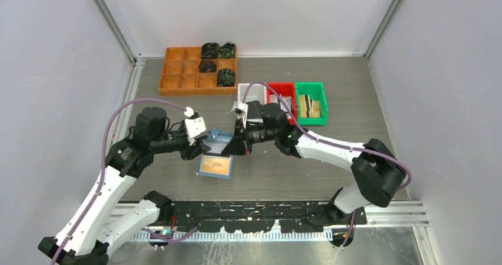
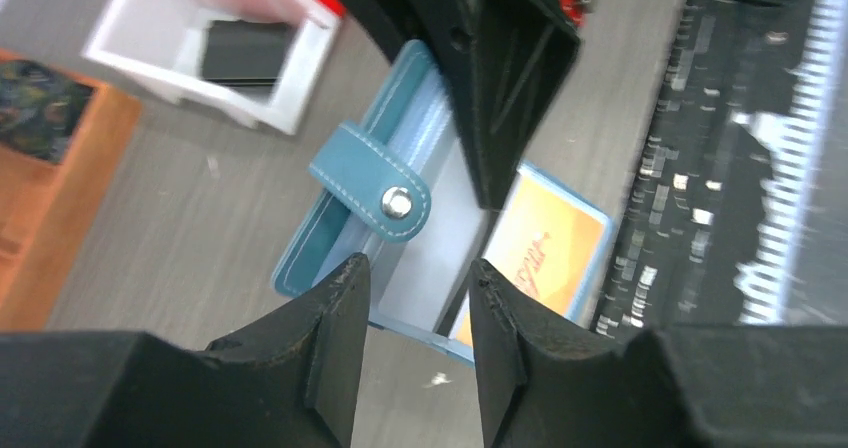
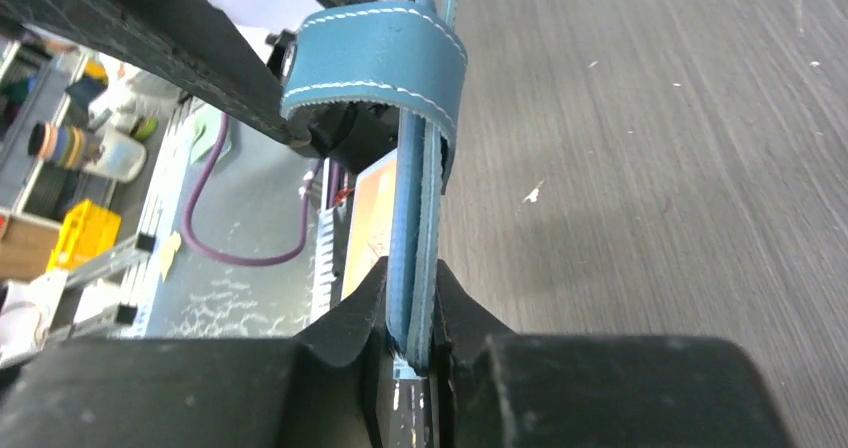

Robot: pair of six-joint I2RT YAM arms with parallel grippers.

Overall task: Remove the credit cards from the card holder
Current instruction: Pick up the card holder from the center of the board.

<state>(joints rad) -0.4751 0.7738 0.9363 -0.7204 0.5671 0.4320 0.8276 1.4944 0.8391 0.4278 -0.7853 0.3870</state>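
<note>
Right pincer (image 3: 412,303) clenched on holder (image 3: 410,208) edge, both leaves held up off table (image 1: 367,99). My left pincer (image 2: 417,268) released, jaws apart above snap tab (image 2: 375,193). Holder looks soft, light, floppy; likely folds if pinched mid-leaf. Orange card (image 2: 545,253) in one leaf's pocket: thin, stiff, probably slick. I'd take its edge and slide it out flat.

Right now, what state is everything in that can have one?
Card holder: open, both flaps held up off the table.
Strap: unsnapped.
Orange card: lying in one half.
Right gripper: jaws shut on one flap.
Left gripper: jaws open, holding nothing.
White bin: holds a dark flat thing.
</note>
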